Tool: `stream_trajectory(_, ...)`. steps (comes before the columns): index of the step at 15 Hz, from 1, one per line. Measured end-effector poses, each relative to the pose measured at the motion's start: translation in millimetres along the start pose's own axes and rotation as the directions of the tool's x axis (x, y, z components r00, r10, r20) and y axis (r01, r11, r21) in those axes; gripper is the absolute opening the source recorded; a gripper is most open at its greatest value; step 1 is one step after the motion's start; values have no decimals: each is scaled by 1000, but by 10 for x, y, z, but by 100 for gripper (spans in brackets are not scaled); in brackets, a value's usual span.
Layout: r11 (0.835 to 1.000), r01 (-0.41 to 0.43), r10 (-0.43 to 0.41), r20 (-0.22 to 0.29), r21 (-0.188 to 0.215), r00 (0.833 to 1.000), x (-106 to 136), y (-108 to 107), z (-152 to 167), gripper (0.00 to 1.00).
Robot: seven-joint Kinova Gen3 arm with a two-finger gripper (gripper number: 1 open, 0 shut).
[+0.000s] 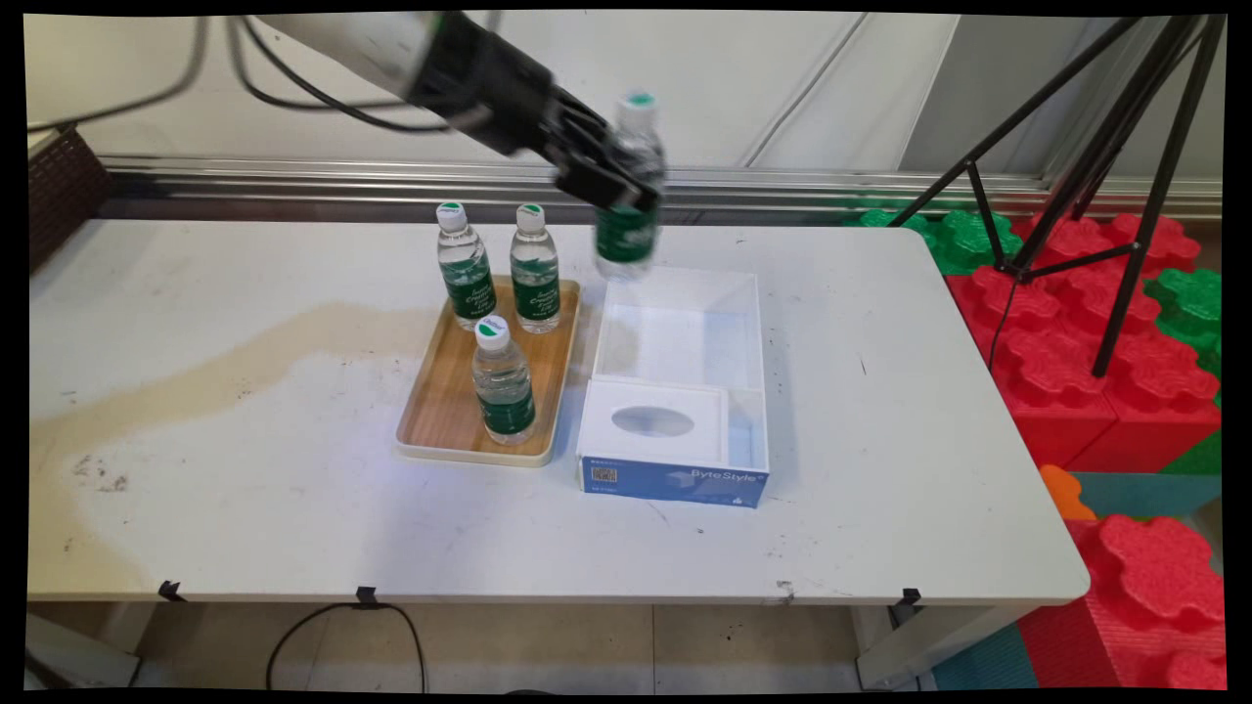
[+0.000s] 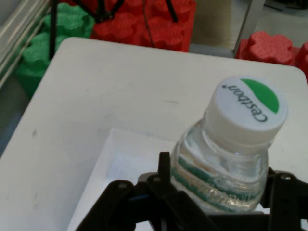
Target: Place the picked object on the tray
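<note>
1 water bottle (image 1: pixel 631 186) is held clamped by the gripper (image 1: pixel 611 186) above the white box's (image 1: pixel 753 332) far edge, with 3 bottles (image 1: pixel 504 386) left on the tray (image 1: pixel 440 411).

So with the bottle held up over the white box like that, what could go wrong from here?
1. The gripper holds the water bottle in the air at mid-body; a weak grip could let it slip and fall onto the white box rim or table.
2. The bottle hangs above the box's far wall, so lowered straight down it might clip the rim.
3. Three bottles stand on the wooden tray close by; a sideways swing could topple them.
</note>
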Motion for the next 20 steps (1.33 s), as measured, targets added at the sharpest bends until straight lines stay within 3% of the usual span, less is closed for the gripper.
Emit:
stream_trajectory(5, 999, 35, -36, 54, 19, 998, -333, -95, -789, 0)
stream_trajectory(10, 997, 64, -67, 100, 37, 993, -791, -143, -1292, 0)
stream_trajectory(14, 995, 93, -97, 96, 47, 991, -1103, -185, -1409, 0)
stream_trajectory(20, 991, 135, -136, 79, 23, 988, -1588, -288, -1201, 0)
